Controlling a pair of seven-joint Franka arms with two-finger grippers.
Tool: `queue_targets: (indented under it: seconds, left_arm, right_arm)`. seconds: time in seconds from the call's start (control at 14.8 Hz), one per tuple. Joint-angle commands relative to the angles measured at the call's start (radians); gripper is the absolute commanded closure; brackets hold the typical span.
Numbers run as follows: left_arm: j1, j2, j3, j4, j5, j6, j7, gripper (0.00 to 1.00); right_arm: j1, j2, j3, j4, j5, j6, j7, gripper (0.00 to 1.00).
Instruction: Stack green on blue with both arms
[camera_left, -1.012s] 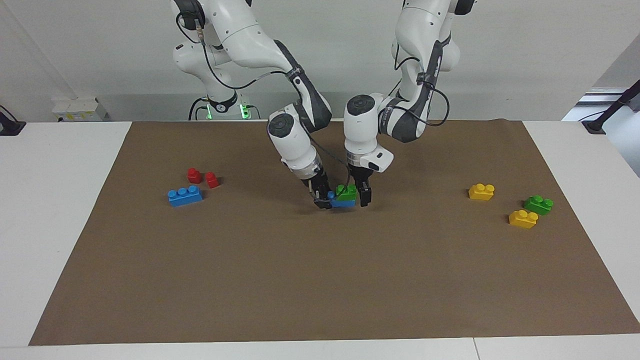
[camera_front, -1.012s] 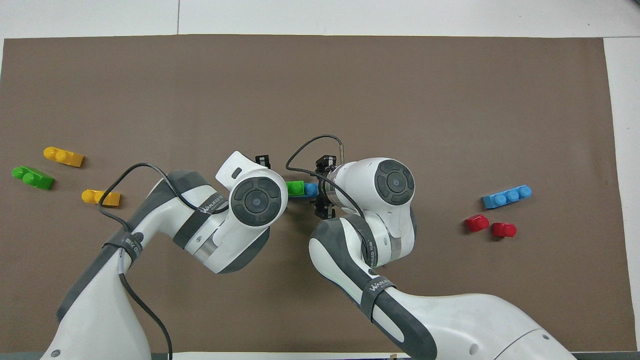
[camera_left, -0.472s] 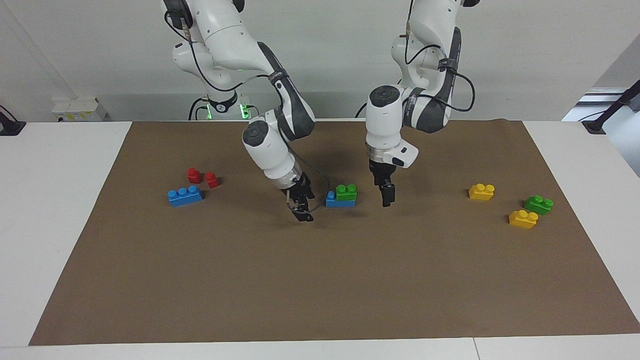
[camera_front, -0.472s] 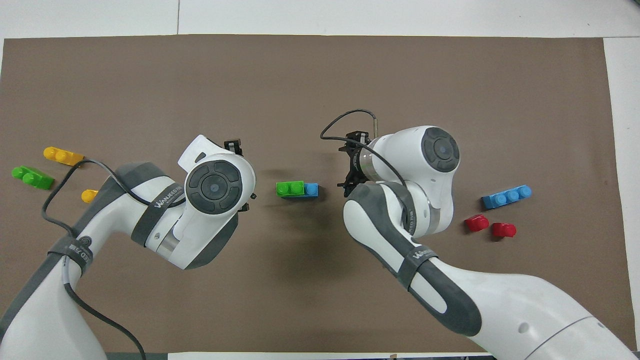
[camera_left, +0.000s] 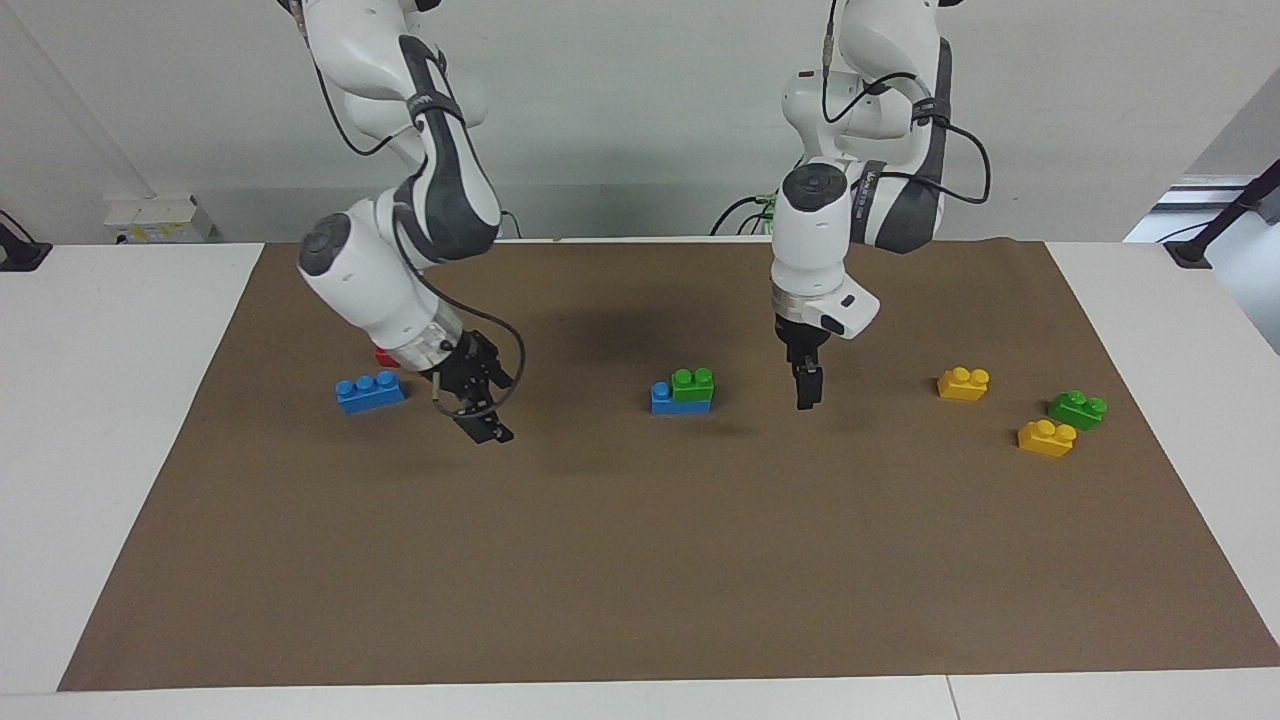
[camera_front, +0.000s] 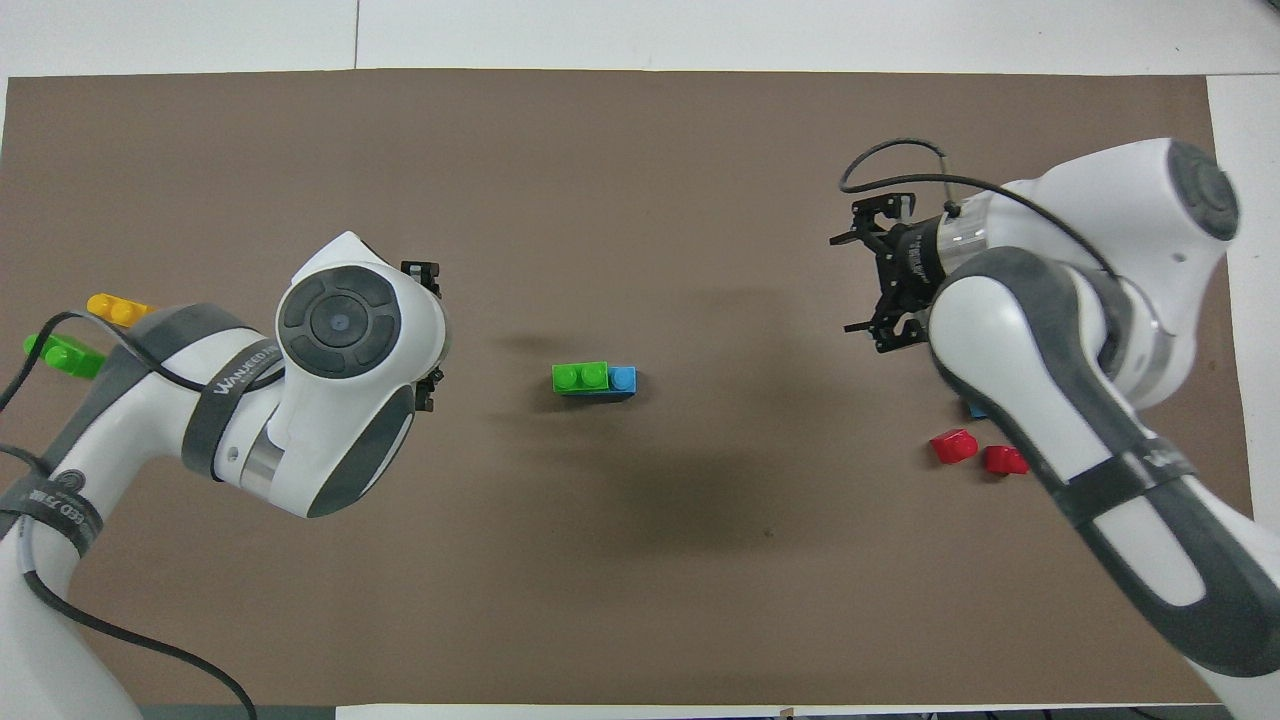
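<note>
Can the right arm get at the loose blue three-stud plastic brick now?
Probably yes: the right gripper hangs open over bare mat beside the loose blue three-stud brick, with nothing between them.

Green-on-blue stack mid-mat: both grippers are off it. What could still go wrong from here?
1. The green brick sits on only one end of the blue brick, leaving one stud bare; how firmly it is seated cannot be told, so a nudge might pop it off.
2. The right gripper hangs well above the mat beside the spare blue brick and a red block; a low sweep could knock them.
</note>
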Motion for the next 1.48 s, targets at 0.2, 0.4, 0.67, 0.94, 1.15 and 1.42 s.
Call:
queue_targets:
  seconds: [0.2, 0.4, 0.67, 0.94, 1.15, 1.42]
  left_arm:
    - [0.126, -0.029, -0.006, 0.055, -0.045, -0.137, 0.385, 0.00]
    - [0.184, -0.029, 0.000, 0.070, -0.045, -0.154, 0.617, 0.00]
    - [0.261, -0.027, 0.005, 0.109, -0.037, -0.205, 1.040, 0.00]
    - [0.367, -0.027, 0.003, 0.176, -0.037, -0.264, 1.463, 0.00]
    - [0.410, -0.029, 0.006, 0.233, -0.046, -0.341, 1.721, 0.00]
    - [0.415, -0.027, 0.008, 0.345, -0.155, -0.510, 1.846, 0.00]
  right_arm:
    - [-0.127, -0.061, 0.010, 0.134, -0.247, -0.305, -0.444, 0.00]
    - [-0.182, -0.121, 0.010, 0.134, -0.294, -0.371, -0.664, 0.00]
    - [-0.206, -0.204, 0.009, 0.145, -0.389, -0.501, -0.972, 0.00]
    - [-0.206, -0.226, -0.002, 0.208, -0.424, -0.627, -1.120, 0.00]
    - [-0.208, -0.235, -0.005, 0.208, -0.423, -0.618, -1.143, 0.00]
    - [-0.199, -0.227, -0.002, 0.223, -0.423, -0.612, -1.144, 0.00]
